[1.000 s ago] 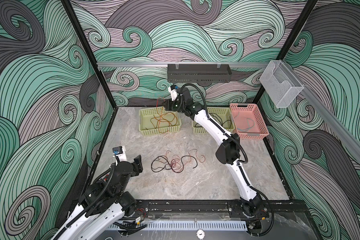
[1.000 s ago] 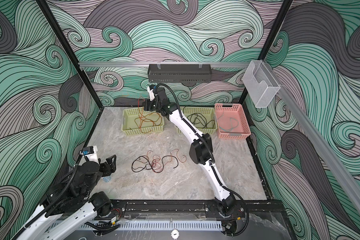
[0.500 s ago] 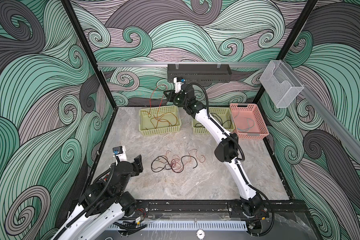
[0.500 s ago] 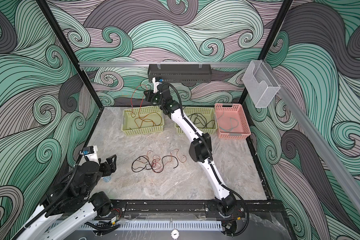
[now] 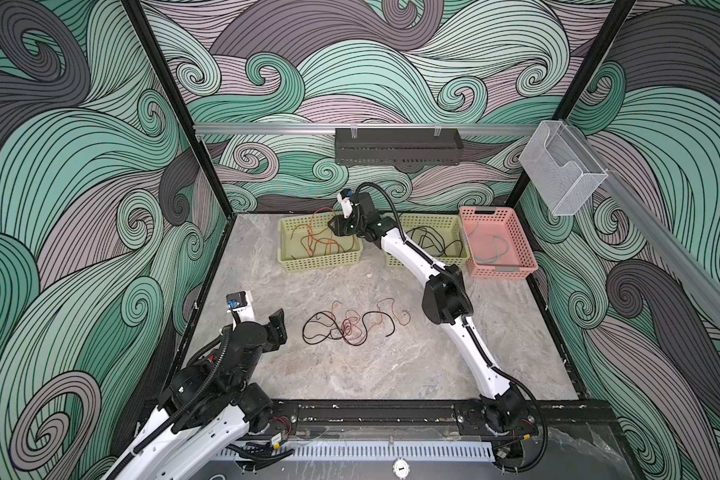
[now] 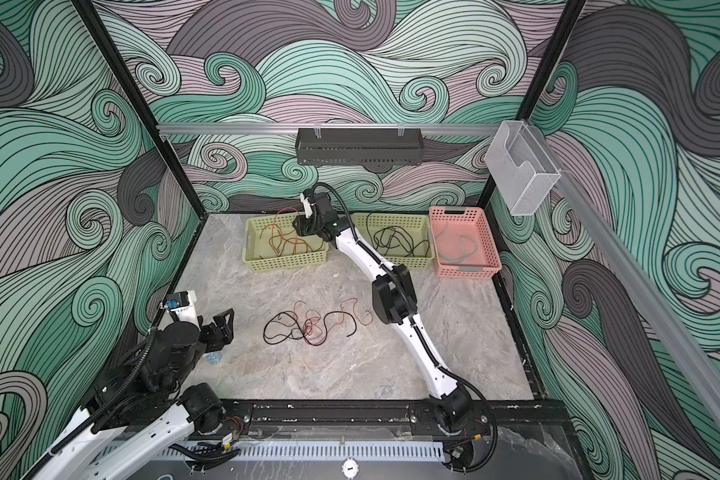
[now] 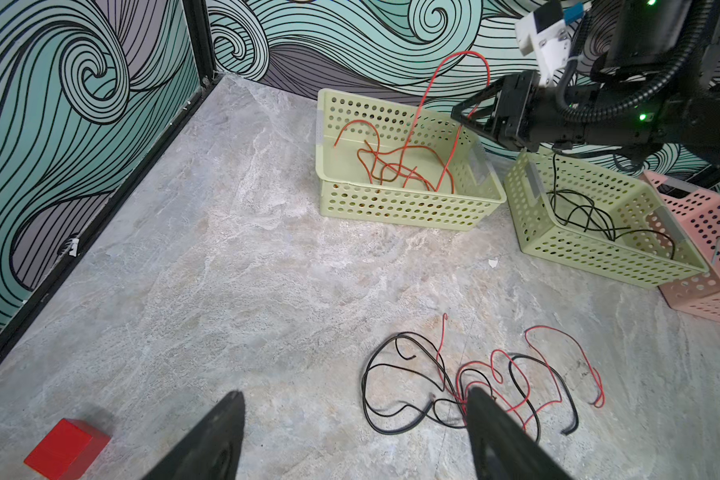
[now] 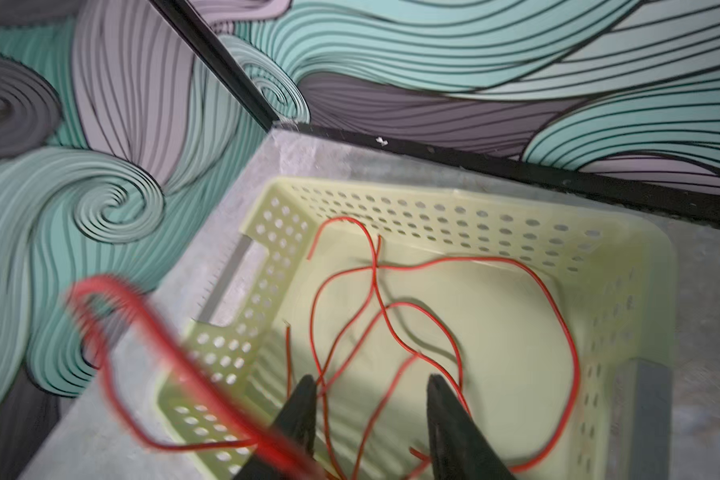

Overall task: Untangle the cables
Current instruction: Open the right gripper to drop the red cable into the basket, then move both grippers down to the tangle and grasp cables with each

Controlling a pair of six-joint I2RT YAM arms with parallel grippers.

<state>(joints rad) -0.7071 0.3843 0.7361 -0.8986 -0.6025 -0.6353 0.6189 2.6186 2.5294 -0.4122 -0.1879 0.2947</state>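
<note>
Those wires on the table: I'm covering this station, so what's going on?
Two arms sort thin wires by colour. The right gripper hangs with jaws apart over the left yellow-green perforated basket of red-orange wires; one red loop arcs up beside it. Black wires lie in the middle yellow-green basket, teal ones in the pink basket. A red and black tangle lies on the marble table, near the open left gripper.

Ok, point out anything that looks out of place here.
One red cable arches up out of the leftmost green basket beside the right pincer, instead of lying flat inside with the other red cables. A small red block sits on the table near the left pincer.
</note>
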